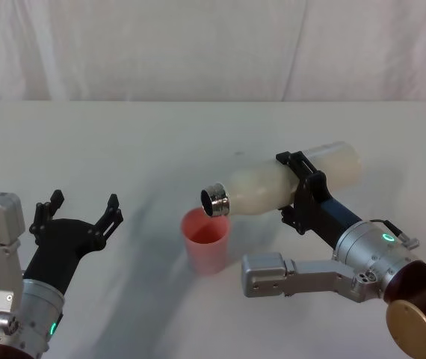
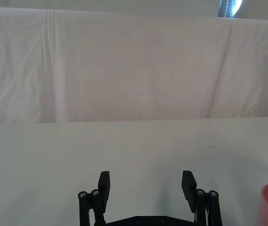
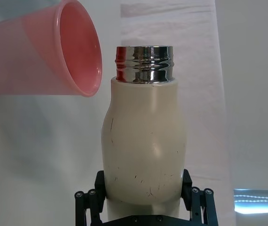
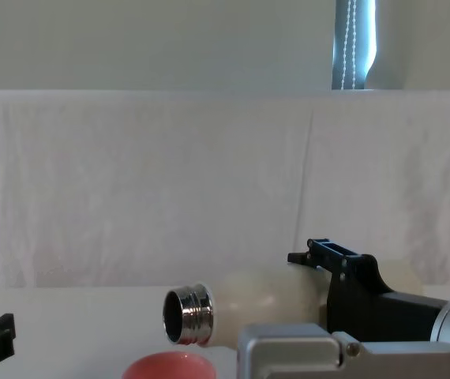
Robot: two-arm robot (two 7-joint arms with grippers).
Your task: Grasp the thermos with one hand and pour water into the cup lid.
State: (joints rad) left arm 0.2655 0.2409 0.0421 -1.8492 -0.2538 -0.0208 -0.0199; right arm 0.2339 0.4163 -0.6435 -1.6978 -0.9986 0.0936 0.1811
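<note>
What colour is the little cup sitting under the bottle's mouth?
Salmon pink, inside and out. The cup lid shows it best in the right wrist view.

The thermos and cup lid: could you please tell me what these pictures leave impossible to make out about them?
- Water: no stream shows at the thermos neck in the head view, and its walls hide the contents.
- The cup lid in the chest view: the bottom edge cuts off all but its rim.
- Thermos base: the right gripper hides it in the right wrist view.
- Cup lid in the left wrist view: cut off by the edge beyond the left gripper.
</note>
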